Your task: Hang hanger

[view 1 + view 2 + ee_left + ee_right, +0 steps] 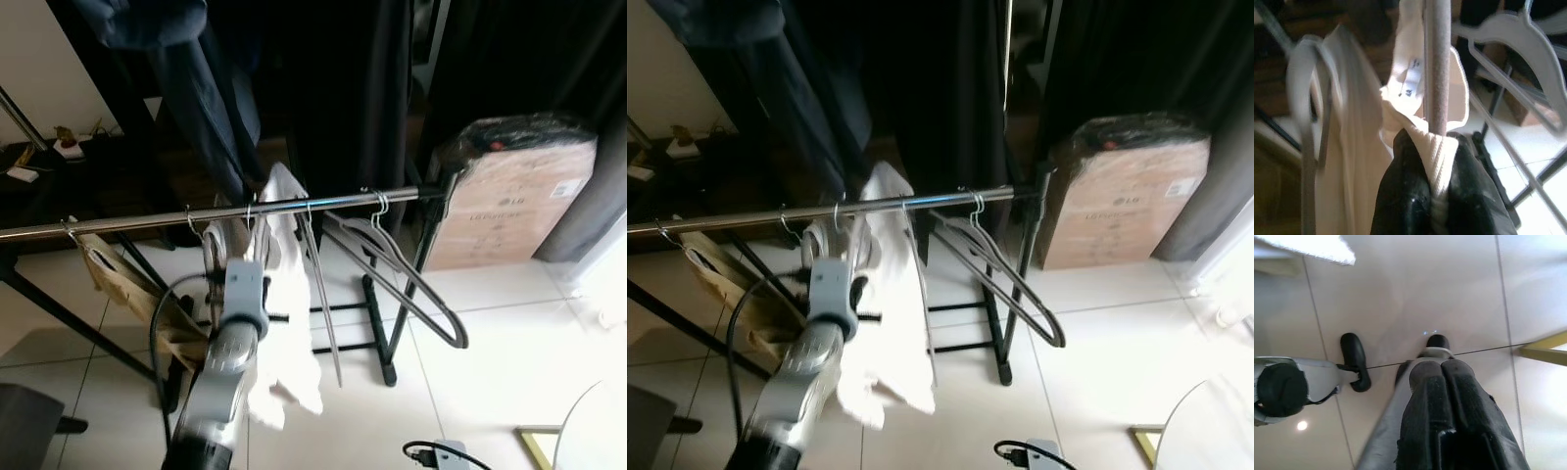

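Note:
A silver clothes rail [338,200] runs across in front of me at chest height. My left arm is raised to it, and the left gripper [1432,171] is shut on a grey hanger [1437,63] together with the ribbed collar of the white garment [289,323] it carries. The garment's top reaches the rail; I cannot tell whether the hanger's hook is over the rail. My right gripper [1449,396] points down at the tiled floor, fingers pressed together with nothing between them.
Empty grey hangers [416,284] hang toward the rail's right end and a beige item [118,279] toward its left. Dark coats [206,88] hang behind. A cardboard box [519,196] stands at the right. A cable [431,453] is attached to my right wrist.

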Tool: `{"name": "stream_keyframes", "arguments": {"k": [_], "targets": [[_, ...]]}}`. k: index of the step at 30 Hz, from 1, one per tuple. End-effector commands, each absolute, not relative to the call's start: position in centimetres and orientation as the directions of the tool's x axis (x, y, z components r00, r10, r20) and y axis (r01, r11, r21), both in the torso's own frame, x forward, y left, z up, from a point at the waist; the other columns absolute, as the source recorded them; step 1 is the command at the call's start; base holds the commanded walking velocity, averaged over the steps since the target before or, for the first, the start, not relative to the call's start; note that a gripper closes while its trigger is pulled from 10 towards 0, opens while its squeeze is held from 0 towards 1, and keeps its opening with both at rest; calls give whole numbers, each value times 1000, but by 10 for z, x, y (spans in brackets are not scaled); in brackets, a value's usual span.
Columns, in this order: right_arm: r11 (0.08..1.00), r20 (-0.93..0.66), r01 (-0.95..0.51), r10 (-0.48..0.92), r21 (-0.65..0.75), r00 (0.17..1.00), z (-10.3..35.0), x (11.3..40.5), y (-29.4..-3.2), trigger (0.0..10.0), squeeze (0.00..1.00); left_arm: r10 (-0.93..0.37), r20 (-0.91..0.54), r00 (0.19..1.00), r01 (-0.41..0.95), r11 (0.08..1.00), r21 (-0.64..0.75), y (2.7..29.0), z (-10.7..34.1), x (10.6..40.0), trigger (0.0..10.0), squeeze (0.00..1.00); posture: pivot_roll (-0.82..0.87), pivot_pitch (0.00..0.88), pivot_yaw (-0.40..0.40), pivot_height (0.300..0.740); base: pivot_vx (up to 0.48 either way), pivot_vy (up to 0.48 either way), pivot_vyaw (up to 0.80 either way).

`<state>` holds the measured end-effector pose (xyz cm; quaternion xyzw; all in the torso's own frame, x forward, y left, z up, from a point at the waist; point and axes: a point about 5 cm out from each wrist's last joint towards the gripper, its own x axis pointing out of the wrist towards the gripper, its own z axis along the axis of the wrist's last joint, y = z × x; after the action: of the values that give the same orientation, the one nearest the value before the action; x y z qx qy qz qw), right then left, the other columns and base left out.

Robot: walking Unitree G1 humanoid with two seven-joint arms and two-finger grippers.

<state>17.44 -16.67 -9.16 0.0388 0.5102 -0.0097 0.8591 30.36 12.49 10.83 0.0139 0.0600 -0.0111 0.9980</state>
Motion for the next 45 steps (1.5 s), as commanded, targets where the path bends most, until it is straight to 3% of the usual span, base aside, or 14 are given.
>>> {"name": "stream_keyframes", "arguments": {"k": [1, 9, 20, 45], "targets": [[996, -896, 60, 26, 59, 444, -96, 165, -166, 10000, 0, 18, -43, 999, -17, 999, 33, 134, 121, 289, 10000, 0, -26, 38, 31, 740, 0, 0, 0], [998, -894, 47, 19, 45, 447, -95, 167, -171, 10000, 0, 80, -62, 995, -80, 997, 8, 135, 112, 270, 10000, 0, -1, 4, 10, 740, 0, 0, 0], [998, -889, 37, 22, 44, 457, -92, 172, -172, 10000, 0, 29, -77, 997, -29, 1000, 0, 122, 115, 270, 10000, 0, -5, 0, 17, 740, 0, 0, 0], [999, -898, 8, 36, 44, 440, -94, 169, -168, 10000, 0, -15, -238, 971, 12, 1000, -13, 118, 91, 266, 10000, 0, -7, 0, 19, 740, -284, 0, 0]]}}
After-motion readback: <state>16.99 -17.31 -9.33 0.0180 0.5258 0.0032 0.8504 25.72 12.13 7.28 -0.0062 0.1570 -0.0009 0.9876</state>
